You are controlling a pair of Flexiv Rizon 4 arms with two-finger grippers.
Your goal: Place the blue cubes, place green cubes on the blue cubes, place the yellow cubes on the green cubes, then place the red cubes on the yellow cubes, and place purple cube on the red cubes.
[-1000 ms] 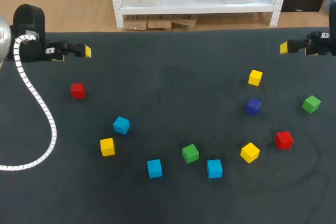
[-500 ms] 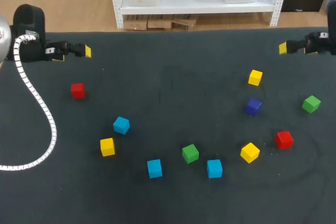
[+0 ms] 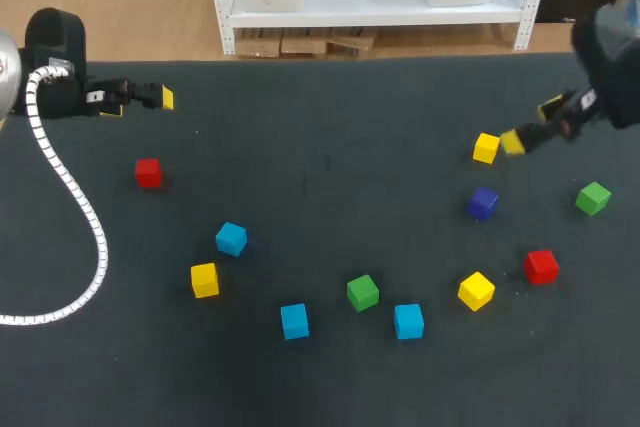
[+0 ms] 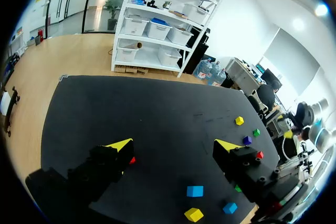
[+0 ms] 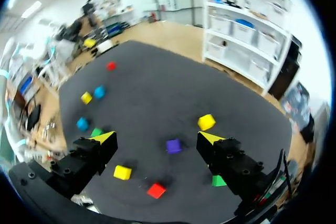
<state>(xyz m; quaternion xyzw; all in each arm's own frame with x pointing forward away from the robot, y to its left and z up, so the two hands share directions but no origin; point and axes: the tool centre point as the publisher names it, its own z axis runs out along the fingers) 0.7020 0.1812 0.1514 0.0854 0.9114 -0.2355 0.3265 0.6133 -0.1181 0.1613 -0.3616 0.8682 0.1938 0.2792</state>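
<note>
Head view: the worktop (image 3: 330,97) is a wide slab under dark, matte, felt-like cloth. Eleven small cubes with crisp edges and smooth, solid-coloured faces sit singly on it, none stacked and none touching.

Toward the left edge sits the left red cube (image 3: 148,172). Closer to the near edge from it are the left blue cube (image 3: 231,239) and the left yellow cube (image 3: 204,279). Strung along toward the near edge are the middle blue cube (image 3: 294,321), the middle green cube (image 3: 363,292), the right blue cube (image 3: 408,321), the near yellow cube (image 3: 476,290) and the right red cube (image 3: 541,266). On the right half lie the purple cube (image 3: 483,203), the far yellow cube (image 3: 486,147) beyond it, and the right green cube (image 3: 593,198) near the right edge.

The left gripper (image 3: 150,97) hangs by the far left corner, well apart from every cube. A ribbed white hose (image 3: 75,197) loops from its arm down along the left edge. In the left wrist view its blocky black fingers with wedge-shaped yellow tips stand wide apart with nothing between them.

The right gripper (image 3: 531,125) hangs over the right half, well above the table and clear of the far yellow cube. In the right wrist view its fingers are spread wide and hold nothing, with the purple cube and the far yellow cube lying ahead of them.
</note>
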